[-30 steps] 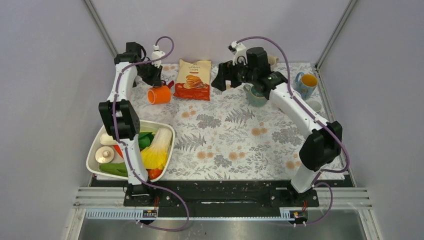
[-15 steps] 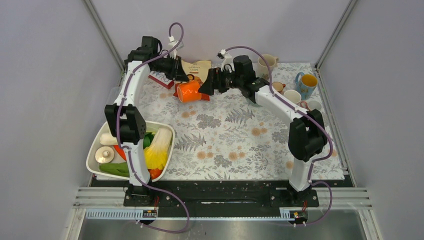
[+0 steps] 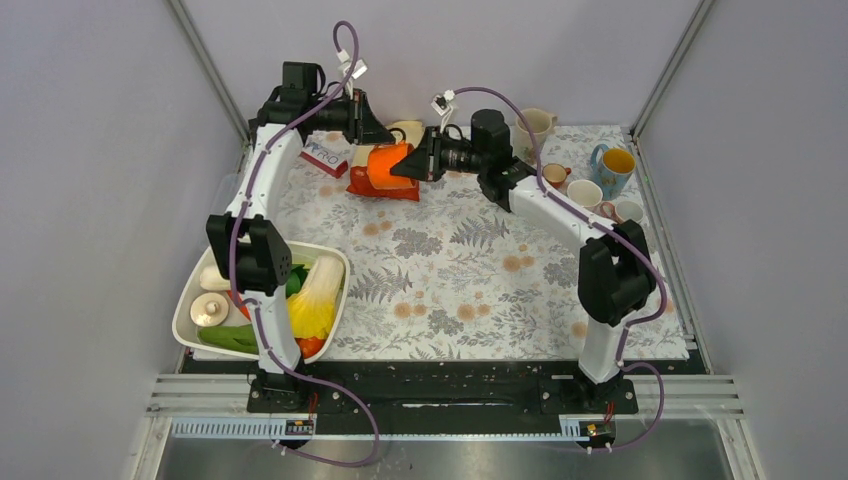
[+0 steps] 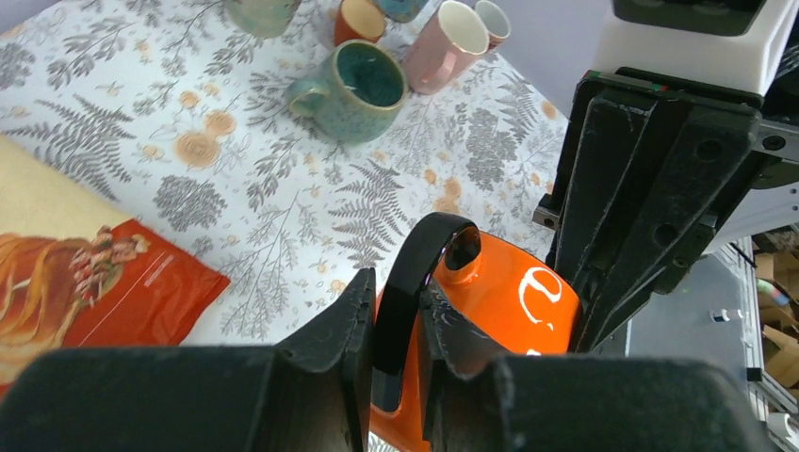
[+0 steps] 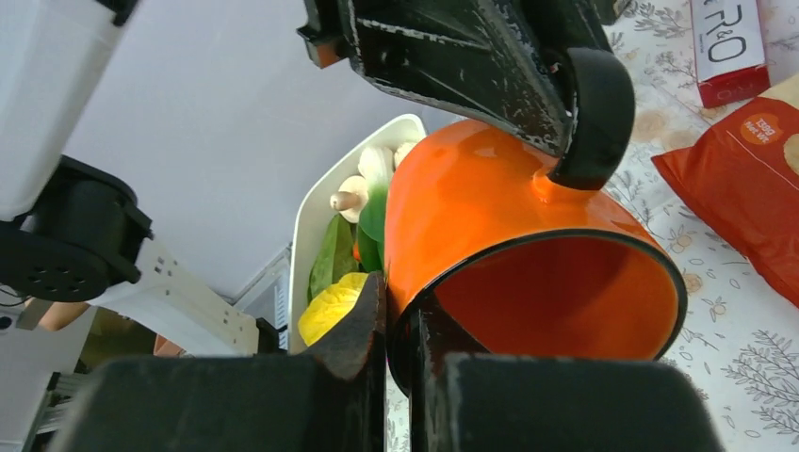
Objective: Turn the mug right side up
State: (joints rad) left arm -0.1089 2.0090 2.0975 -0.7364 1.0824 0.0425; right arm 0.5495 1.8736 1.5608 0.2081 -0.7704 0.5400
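Observation:
An orange mug with a black handle hangs in the air over the back of the table, tipped on its side with its mouth toward the right arm. My left gripper is shut on the handle, one finger on each side of the loop; the mug body shows just beyond my left gripper. My right gripper is shut on the mug's wall at the rim, one finger inside and one outside the mug. From above, my right gripper meets the mug from the right.
A red and cream chip bag lies under the mug, a red and white box to its left. Several mugs stand at the back right, among them a teal one and a blue one. A white basket of vegetables sits front left.
My right gripper has come in from the right and shut on the mug's rim. The left arm has lifted the mug off the table and carried it right, over the chip bag.

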